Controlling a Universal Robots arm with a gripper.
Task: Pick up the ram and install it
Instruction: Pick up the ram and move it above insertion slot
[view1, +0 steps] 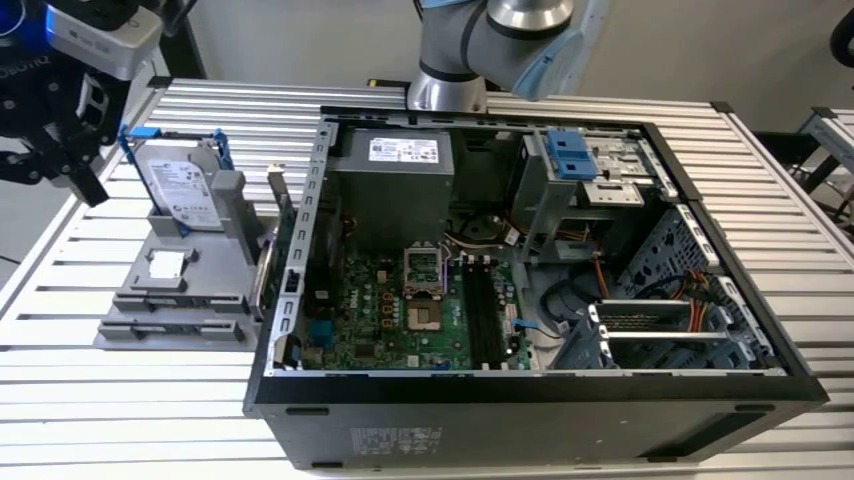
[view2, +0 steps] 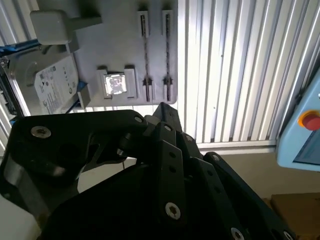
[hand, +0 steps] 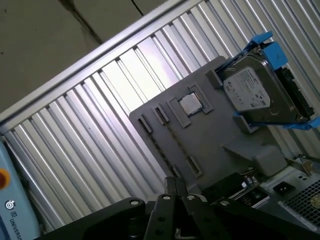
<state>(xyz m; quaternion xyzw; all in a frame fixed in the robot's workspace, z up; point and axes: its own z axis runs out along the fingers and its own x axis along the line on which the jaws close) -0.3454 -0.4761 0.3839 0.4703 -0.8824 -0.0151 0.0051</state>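
Pincer (view2: 161, 107) — tips apparently pressed together, nothing between; hangs over grey parts holder (view2: 100, 45) on tabletop (view2: 225, 75). Ram — not surely identified; possibly thin dark strip (view2: 145, 57) edge-on in holder, running lengthwise away from tips.

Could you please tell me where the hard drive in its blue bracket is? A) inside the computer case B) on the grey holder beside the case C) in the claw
B: the hard drive sits on the grey holder, on the slatted table to the exterior view's left of the open computer case.
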